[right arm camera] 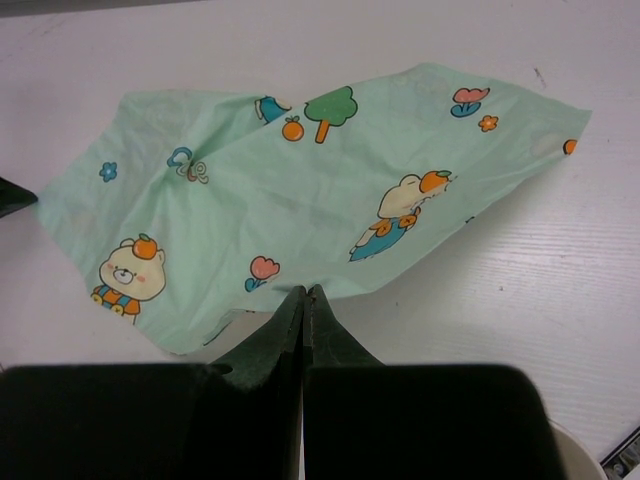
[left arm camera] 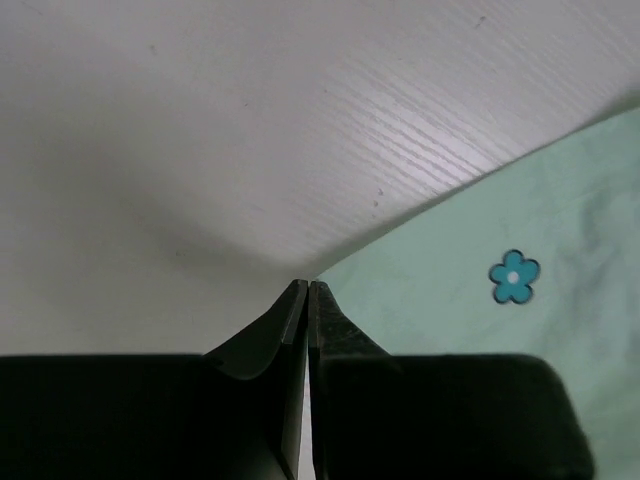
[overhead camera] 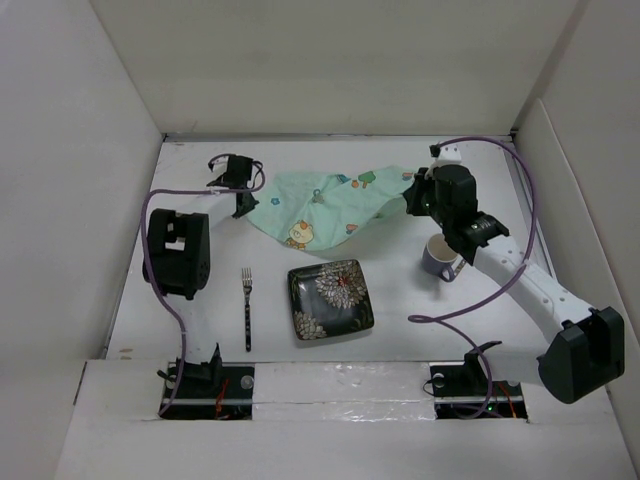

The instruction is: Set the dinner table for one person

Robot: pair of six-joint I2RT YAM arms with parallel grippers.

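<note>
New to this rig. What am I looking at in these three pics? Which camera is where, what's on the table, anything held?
These are two small robot arms bolted at the table's near edge. The wide picture comes from a fixed camera above and behind them, showing the left arm and the right arm. The other two pictures come from a camera on each wrist, looking along its fingers. On the white table lie a rumpled mint-green cartoon placemat, a fork, a dark flowered square plate and a purple mug. The left gripper and right gripper are both closed, one at each end of the placemat. Whether they actually pinch the cloth is hard to tell.
</note>
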